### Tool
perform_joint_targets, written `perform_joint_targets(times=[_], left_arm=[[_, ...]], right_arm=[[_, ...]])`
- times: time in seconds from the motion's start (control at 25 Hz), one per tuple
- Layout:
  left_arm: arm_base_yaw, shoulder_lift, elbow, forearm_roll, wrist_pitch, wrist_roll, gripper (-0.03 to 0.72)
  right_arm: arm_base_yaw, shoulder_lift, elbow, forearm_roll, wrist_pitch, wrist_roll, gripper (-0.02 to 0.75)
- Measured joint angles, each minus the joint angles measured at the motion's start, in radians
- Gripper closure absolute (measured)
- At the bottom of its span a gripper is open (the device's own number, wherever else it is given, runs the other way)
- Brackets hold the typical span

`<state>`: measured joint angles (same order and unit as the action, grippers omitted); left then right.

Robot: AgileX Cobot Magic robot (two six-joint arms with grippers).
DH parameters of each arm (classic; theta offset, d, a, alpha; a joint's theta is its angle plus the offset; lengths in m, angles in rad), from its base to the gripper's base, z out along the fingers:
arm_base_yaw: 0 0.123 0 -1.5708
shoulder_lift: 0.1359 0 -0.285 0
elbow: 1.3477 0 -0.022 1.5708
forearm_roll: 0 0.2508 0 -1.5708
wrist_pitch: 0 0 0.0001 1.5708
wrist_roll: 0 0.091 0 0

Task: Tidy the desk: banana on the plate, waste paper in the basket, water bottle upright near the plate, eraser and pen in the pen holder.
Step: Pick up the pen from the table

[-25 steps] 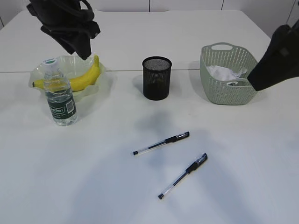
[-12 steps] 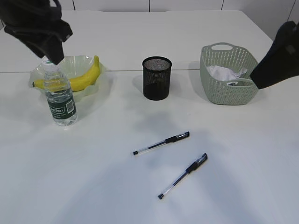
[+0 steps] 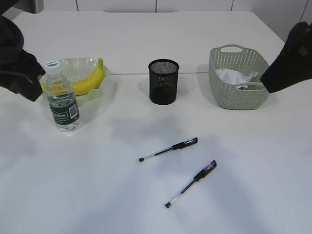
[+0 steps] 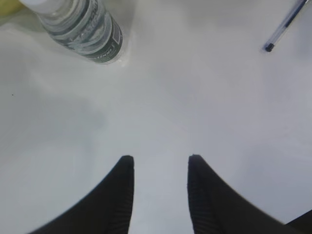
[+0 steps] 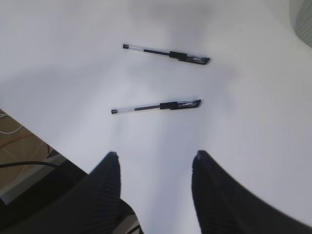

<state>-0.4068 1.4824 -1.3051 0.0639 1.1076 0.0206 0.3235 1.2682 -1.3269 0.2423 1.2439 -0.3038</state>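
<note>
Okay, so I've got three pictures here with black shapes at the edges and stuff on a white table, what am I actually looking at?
This is a two-armed robot at a white desk. One picture looks down at the desk from the front; the dark shapes at its left and right edges are the arms. The other two come from cameras on each wrist, so the paired black prongs are the left gripper and the right gripper. Both are open and hold nothing.

On the desk: a banana in a pale green plate, an upright water bottle beside it, a black mesh pen holder, a green basket with crumpled paper inside, and two pens lying loose on the tabletop.
</note>
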Motion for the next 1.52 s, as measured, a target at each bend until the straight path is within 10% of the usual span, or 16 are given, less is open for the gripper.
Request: perform_joint_targets(times=[0.44,1.52], left_arm=[[-0.046,-0.01,0.111,-0.188,-0.219,0.21,0.423],[-0.205,0.417,0.111,-0.212,-0.702,0.545,0.423]], right_arm=[[0.0,0.0,0.0,0.002,0.0,-0.003,0.381],[0.0,0.0,0.0,0.004,0.0,-0.015,0.381]])
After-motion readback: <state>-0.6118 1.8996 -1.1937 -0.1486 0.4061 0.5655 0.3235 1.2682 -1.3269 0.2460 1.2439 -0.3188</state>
